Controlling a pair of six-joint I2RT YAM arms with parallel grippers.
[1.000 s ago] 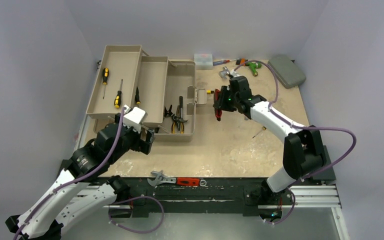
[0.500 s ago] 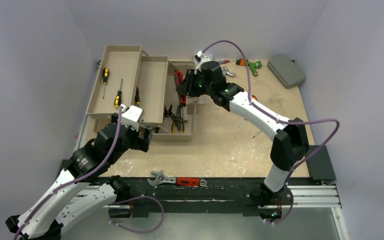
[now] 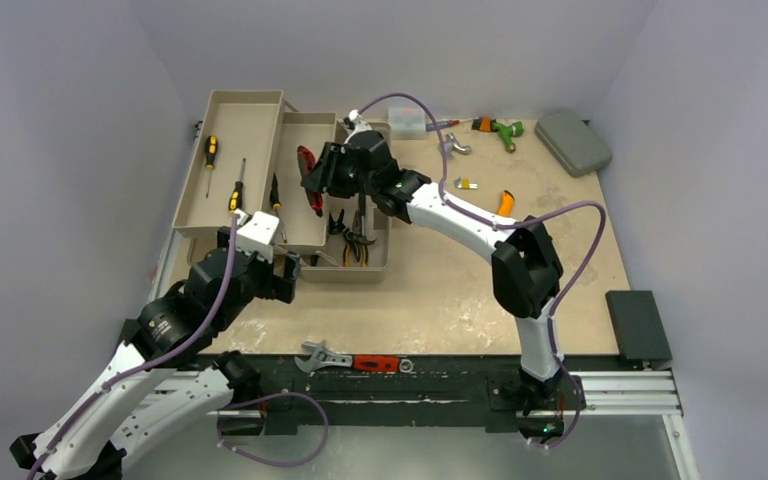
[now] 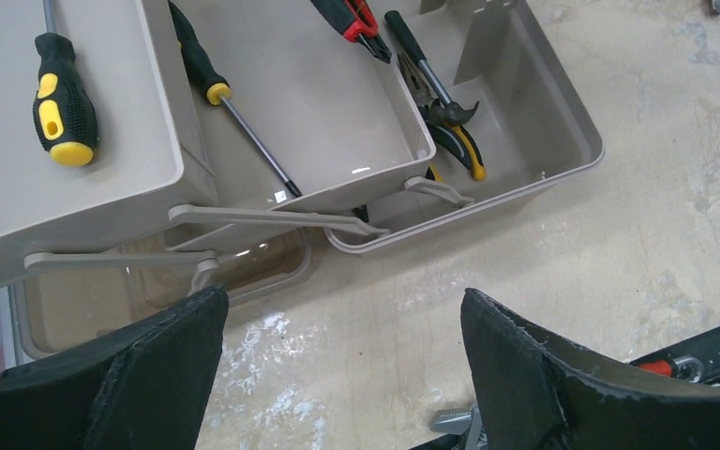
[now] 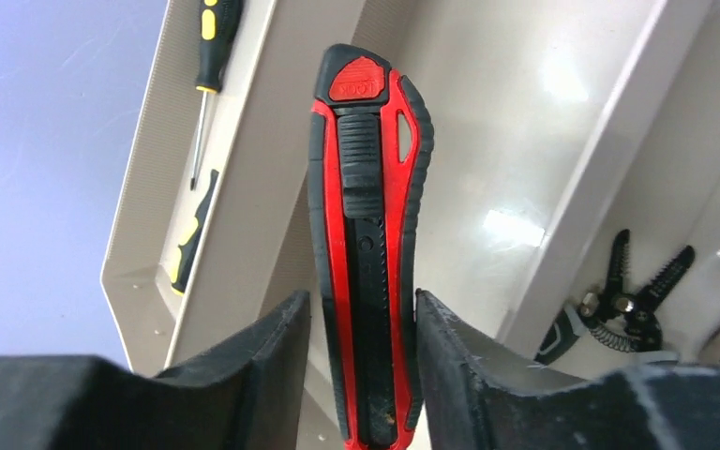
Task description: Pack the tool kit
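Observation:
The beige toolbox stands open at the back left with its trays folded out; it also shows in the left wrist view and the right wrist view. My right gripper is shut on a red-and-black utility knife and holds it above the middle tray. Yellow-handled screwdrivers lie in the far-left tray, and pliers lie in the base. My left gripper is open and empty, well above the table just in front of the toolbox.
A red-handled wrench lies at the near edge. A clear box, a green-orange tool, an orange-handled tool and a grey-green case lie at the back right.
My right arm has swung left from the middle of the table to over the toolbox trays, carrying the utility knife. The left arm has barely moved.

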